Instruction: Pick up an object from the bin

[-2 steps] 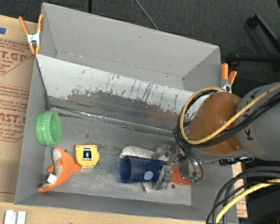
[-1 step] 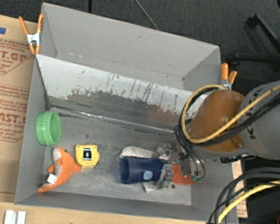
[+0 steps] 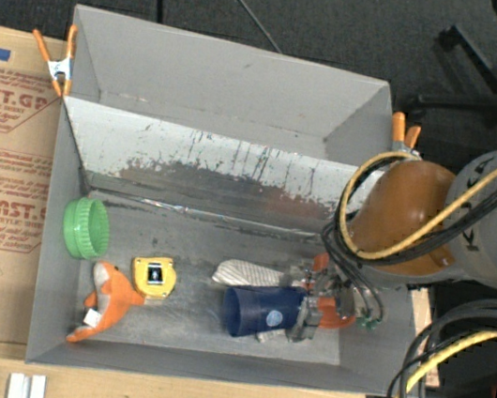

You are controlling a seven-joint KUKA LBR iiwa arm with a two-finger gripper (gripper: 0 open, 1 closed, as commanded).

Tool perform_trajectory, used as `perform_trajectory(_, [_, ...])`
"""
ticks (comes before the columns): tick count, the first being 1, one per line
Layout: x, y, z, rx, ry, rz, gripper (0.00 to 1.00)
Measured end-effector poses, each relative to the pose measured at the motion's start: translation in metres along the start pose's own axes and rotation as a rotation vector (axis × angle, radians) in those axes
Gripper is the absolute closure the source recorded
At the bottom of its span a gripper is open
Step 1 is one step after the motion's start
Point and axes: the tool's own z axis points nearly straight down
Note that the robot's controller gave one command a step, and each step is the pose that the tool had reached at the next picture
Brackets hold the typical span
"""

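Observation:
My gripper [image 3: 314, 302] is low in the bin's right part, under the arm's orange cover. It sits at the right end of a dark blue cup [image 3: 255, 313] that lies on its side on the bin floor. Just behind the cup lies a white and grey striped thing [image 3: 248, 274], flat on the floor and touching the cup's upper edge. A small orange-red piece [image 3: 335, 319] shows to the right of the gripper; whether it is a loose thing I cannot say.
To the left lie a yellow tape measure [image 3: 153, 276], an orange and white toy [image 3: 107, 302] near the front wall, and a green round lid [image 3: 86, 228] against the left wall. The bin's back part is bare floor.

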Motion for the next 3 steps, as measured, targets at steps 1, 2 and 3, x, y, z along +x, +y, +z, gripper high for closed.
perform_trajectory(1, [-0.006, 0.000, -0.046, 0.000, 0.001, 0.003, 1.00])
perform_trajectory(2, [-0.003, -0.015, -0.097, 0.000, 0.000, 0.014, 1.00])
perform_trajectory(3, [-0.004, -0.017, -0.106, 0.001, -0.003, 0.017, 1.00])
